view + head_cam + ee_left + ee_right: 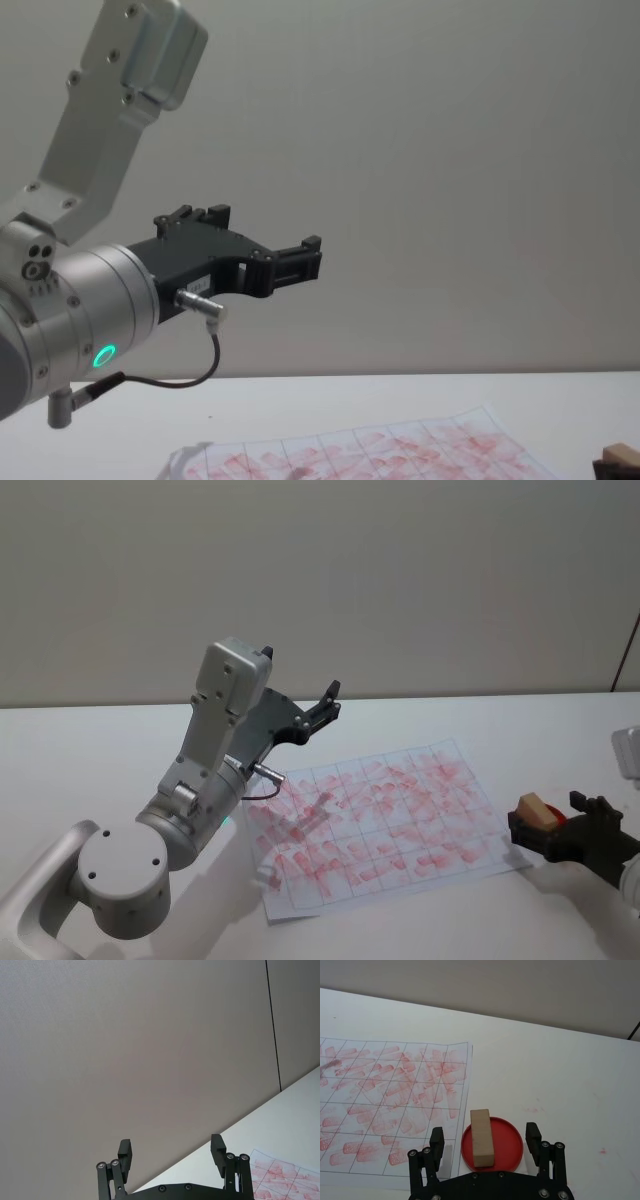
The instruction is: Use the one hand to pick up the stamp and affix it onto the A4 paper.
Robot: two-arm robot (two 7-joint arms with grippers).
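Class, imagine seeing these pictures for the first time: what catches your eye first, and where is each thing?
The A4 paper, a grid crowded with red-pink marks, lies in the middle of the white table. The left gripper hangs open, raised in the air by the paper's left side. At the right, the stamp lies on a round red pad between the open fingers of the right gripper.

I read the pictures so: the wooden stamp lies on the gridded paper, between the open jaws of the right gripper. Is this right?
Not fully. The stamp lies on the red round dish beside the A4 paper, not on the paper, as the right wrist view shows. The right gripper does have its jaws open on either side of it.
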